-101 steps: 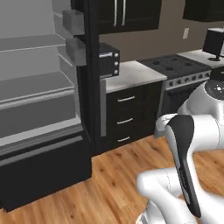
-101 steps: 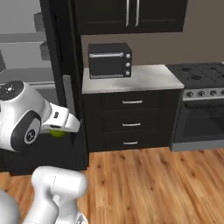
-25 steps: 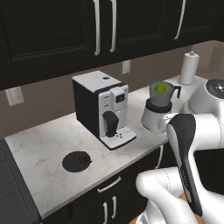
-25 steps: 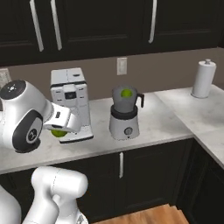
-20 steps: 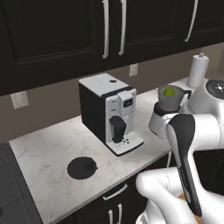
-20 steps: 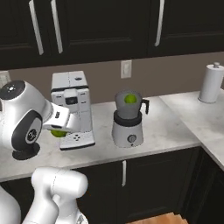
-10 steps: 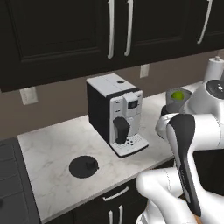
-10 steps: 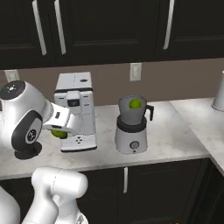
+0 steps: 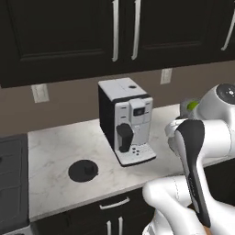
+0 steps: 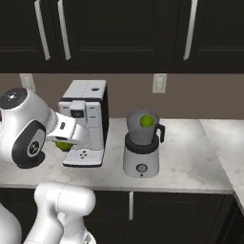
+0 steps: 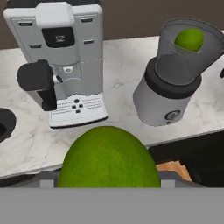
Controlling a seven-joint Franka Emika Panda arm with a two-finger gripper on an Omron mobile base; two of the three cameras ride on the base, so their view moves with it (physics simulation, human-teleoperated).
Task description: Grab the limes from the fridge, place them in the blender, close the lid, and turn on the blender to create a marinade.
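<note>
The jaws pinch a lime (image 11: 108, 158) above the bench (image 10: 190, 157), while another lime (image 10: 146, 121) sits inside the blender (image 10: 141, 145) beside the coffee machine (image 10: 88, 125).

Kitchen's pretty dark overall: glossy black upper cabinets with long silver bar handles (image 10: 190, 29) over a taupe wall with white outlet plates (image 10: 159, 83), a white marble countertop with grey veining (image 9: 55, 151), black lower drawers with silver pulls (image 9: 114, 204), and a boxy white coffee machine (image 9: 126, 120) parked against the wall.
</note>
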